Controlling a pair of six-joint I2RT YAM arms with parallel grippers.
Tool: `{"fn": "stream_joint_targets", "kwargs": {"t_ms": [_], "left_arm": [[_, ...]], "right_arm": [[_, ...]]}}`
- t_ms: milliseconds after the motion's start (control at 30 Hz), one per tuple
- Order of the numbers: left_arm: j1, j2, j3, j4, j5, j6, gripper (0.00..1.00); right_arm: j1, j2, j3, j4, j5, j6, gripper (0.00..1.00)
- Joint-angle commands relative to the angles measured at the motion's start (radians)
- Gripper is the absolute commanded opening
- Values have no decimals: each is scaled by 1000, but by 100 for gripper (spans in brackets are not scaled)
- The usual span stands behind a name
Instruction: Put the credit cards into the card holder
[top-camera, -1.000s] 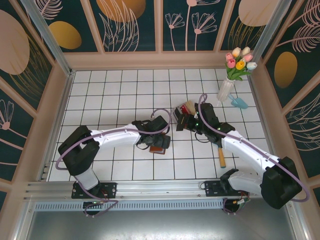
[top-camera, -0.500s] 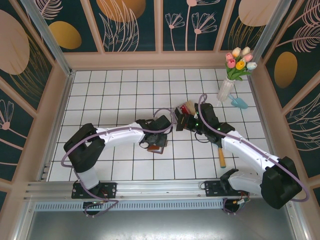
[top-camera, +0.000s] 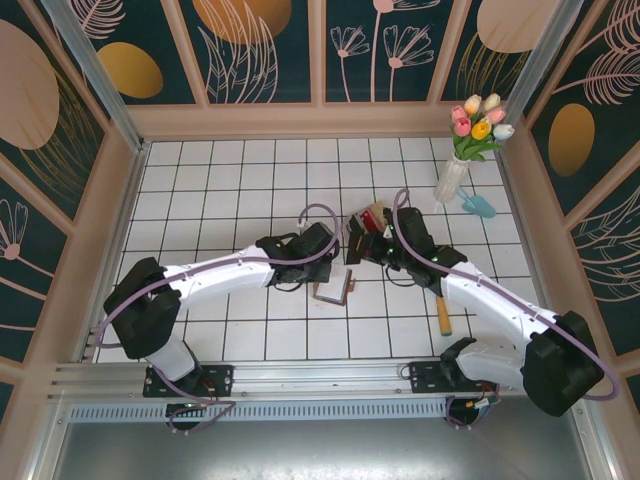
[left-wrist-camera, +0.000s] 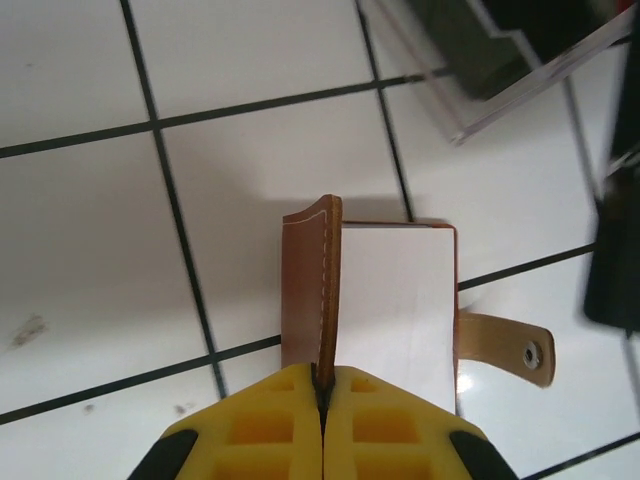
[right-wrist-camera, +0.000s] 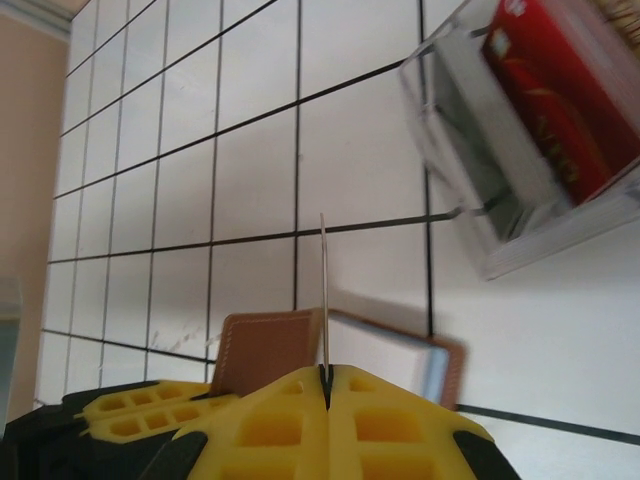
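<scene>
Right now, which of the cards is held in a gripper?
The card seen edge-on, pinched upright in the right gripper near the brown wallet. The red card sits in the clear tray.

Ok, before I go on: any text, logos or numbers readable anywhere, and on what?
No text can be read.
red card in the clear tray: faint gold print, too blurred to read.
card holder: plain brown leather and a blank white face, no lettering.
</scene>
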Motion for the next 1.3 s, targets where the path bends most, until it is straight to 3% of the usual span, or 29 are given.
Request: {"fn": "stream_joint_targets", "kwargs": {"t_ms": [0,167,300,433,500,700,967,1267], "left_arm": [[24,-44,-51,132,69,-100,1],[68,-107,-186,316,162,-211,1],[76,-112,-258,383,194,-243,1],[78,-127,-340,459,210,-286,1],[78,-135,-359,466,203,-290,1],[79,-140,-374,452,183,-287,2],[80,-143,-377,438,152,-296,2],[79,-123,-379,460,170,-301,2]], "right_arm": [[48,40,44,25,-4,29,3],[138,103,61,-21,122,79,2],[131,100,31,-74,189,88,1],[108,80,5,-110,173,37,0],[100,87,1,-114,134,8,0],[100,92,14,-190,196,6,0],[90,65,34,-250,187,-18,0],[90,107,4,-204,172,-10,0]]}}
